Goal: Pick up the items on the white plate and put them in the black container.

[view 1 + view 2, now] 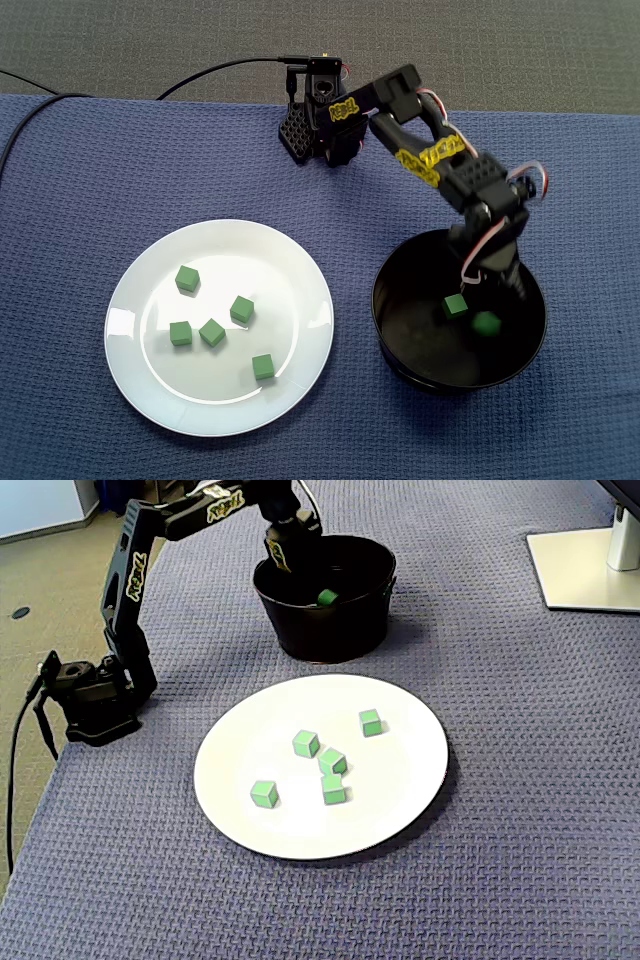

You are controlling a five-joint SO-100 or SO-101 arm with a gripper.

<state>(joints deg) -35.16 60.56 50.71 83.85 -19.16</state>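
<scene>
Several green cubes (212,332) (332,761) lie spread over the white plate (290,270) (410,720). The black container (400,350) (320,635) stands beside the plate, on its right in one fixed view and behind it in the other. My gripper (462,297) (318,588) reaches down inside the container. It is shut on one green cube (456,306) (326,598), which hangs a little above the bottom. A dim green patch (486,323) on the glossy bottom is a second cube. The black fingers blend into the dark inside.
The arm's base (320,125) (90,695) is fixed at the edge of the blue textured cloth (80,180) (520,830), with a black cable (220,70) trailing off. A white monitor foot (590,570) stands at one corner of the cloth.
</scene>
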